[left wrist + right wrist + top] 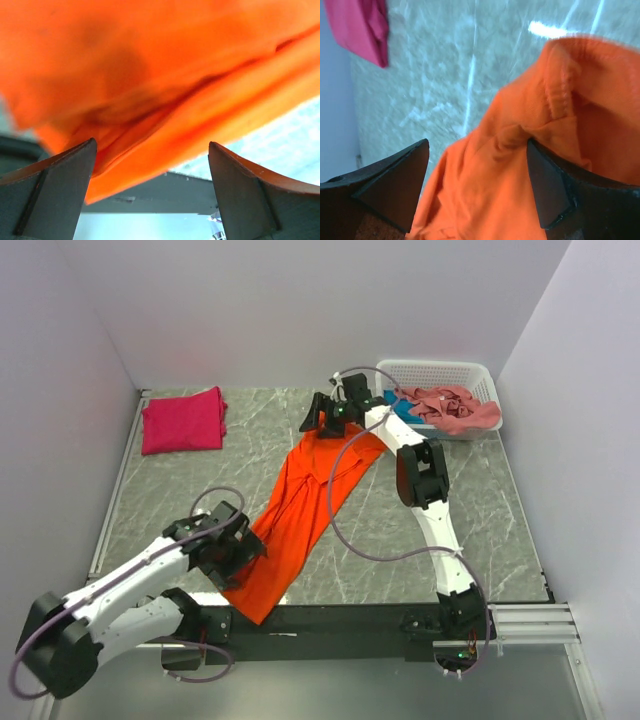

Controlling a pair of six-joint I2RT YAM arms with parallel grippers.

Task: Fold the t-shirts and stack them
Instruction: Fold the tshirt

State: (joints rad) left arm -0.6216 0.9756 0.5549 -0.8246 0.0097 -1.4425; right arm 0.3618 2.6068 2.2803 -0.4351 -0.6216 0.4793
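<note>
The bright orange t-shirt (300, 505) lies stretched in a long diagonal band across the marble table, and its near end hangs over the front edge. My left gripper (245, 545) is open at the band's lower left side; in the left wrist view the orange cloth (160, 90) bunches just beyond the gripper (151, 145). My right gripper (322, 418) is open at the shirt's far end, with the orange cloth (520, 165) lying between its wide jaws (477, 144) beside a hem. A magenta-red t-shirt (183, 420) lies folded at the back left.
A white lattice basket (440, 367) stands at the back right with a salmon-pink shirt (455, 408) and a teal one (397, 405) in it. White walls close in the table on three sides. A dark rail (165, 192) runs along the front edge.
</note>
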